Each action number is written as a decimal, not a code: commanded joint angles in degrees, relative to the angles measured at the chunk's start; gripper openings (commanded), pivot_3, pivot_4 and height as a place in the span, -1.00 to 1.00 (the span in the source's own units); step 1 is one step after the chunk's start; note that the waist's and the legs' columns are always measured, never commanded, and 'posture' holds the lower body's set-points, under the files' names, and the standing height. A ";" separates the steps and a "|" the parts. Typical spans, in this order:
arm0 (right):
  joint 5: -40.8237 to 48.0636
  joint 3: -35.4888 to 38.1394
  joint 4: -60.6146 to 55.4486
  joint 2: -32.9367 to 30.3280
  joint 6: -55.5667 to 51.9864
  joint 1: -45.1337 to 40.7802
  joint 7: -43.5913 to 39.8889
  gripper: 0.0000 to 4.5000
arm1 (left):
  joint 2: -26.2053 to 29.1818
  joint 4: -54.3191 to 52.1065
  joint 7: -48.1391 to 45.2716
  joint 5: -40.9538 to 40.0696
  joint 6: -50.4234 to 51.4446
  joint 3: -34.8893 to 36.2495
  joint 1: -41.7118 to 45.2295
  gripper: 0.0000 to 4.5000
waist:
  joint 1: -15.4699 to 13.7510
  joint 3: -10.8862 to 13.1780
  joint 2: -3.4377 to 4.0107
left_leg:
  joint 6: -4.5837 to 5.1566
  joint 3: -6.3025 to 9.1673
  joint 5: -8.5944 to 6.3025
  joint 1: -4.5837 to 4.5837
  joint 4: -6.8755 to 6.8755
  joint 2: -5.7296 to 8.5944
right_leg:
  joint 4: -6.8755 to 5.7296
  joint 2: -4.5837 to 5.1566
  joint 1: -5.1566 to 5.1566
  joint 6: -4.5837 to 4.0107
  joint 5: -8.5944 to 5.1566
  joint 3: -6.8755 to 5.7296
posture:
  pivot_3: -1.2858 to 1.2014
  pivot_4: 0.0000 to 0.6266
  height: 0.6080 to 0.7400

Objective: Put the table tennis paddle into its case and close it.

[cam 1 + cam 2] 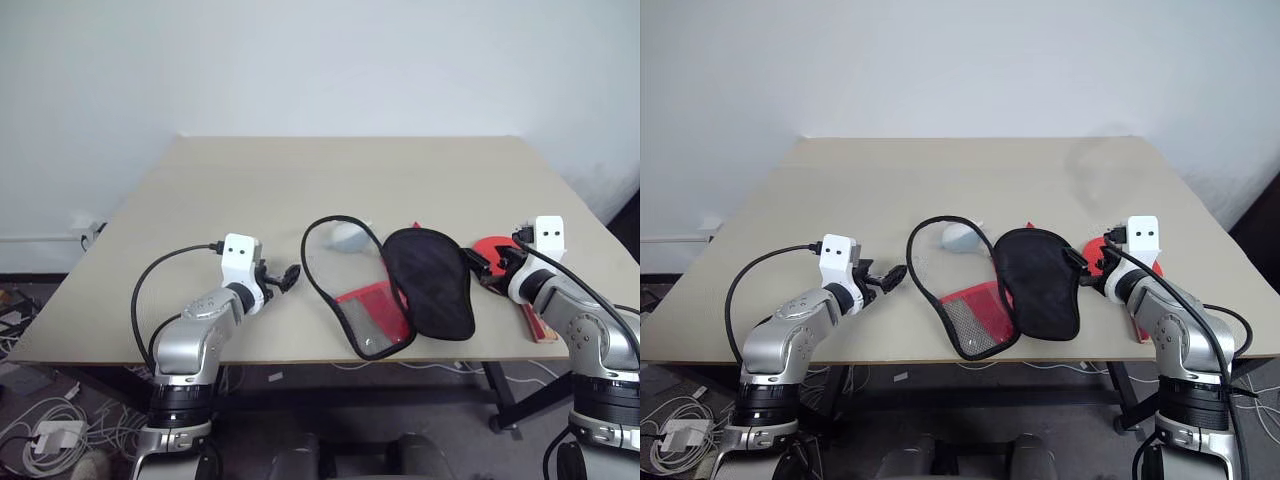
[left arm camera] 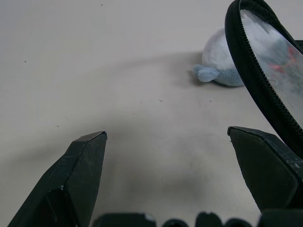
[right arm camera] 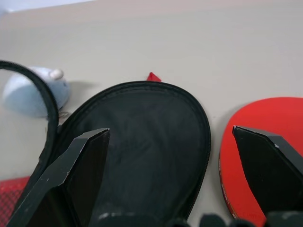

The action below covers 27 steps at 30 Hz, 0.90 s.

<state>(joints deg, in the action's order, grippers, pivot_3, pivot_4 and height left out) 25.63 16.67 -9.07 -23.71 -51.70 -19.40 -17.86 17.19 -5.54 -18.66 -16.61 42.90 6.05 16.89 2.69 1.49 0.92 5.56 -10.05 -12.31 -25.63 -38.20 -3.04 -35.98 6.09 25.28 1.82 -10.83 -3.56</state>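
Red rubber is what matters here: the table tennis paddle [image 1: 493, 252] lies flat on the table [image 1: 250, 190] just beside the case [image 1: 430, 280], on the case's right-hand side, mostly tucked under the right gripper [image 1: 1083, 265]. Its handle [image 1: 537, 325] runs back toward the robot, face pointing away. The case is unzipped and flopped open, black lining up, with the other flap and a small pale lump [image 1: 350, 237] on its far left. Both claws are spread wide and holding nothing. The left gripper [image 1: 287, 277] is just left of the case, so I'd guess the right arm takes the paddle, since it's basically over it already.
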 commanded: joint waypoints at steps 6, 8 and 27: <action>-0.26 2.02 0.33 -0.22 1.80 -2.32 2.84 1.00 | 0.80 -0.41 -1.59 -2.19 0.23 1.24 4.18 0.98 | -0.04 -0.01 -0.01 | 0.00 -0.12 0.00 0.00 0.01 -0.20 | 0.06 0.00 0.00 0.00 0.00 -0.07 | 0.03 -1.00 0.75; -0.25 2.00 0.48 -1.06 1.27 -2.08 2.60 1.00 | 1.16 -1.97 -2.83 -3.24 1.26 0.77 4.41 0.98 | -0.01 -0.01 -0.01 | 0.00 -0.16 0.00 -0.01 0.01 -0.22 | 0.05 0.00 -0.01 -0.01 0.01 -0.06 | 0.03 -1.00 0.75; -2.53 2.52 15.10 -12.36 -4.49 -5.02 -0.93 1.00 | 0.24 -14.12 -0.27 -9.75 16.40 1.83 0.17 0.98 | 0.19 -0.01 -0.04 | -0.01 -0.11 0.00 0.06 0.02 0.00 | 0.13 -0.22 -0.04 0.01 -0.01 0.11 | 0.03 -1.00 0.75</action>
<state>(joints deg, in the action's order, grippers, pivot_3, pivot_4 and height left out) 23.30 19.88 6.00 -35.26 -56.70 -22.48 -17.90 16.00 -18.11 -18.76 -25.76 59.67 5.62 16.96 2.88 1.48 0.87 5.55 -10.17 -12.31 -25.55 -38.18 -3.05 -35.86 5.85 25.24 1.84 -10.85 -3.43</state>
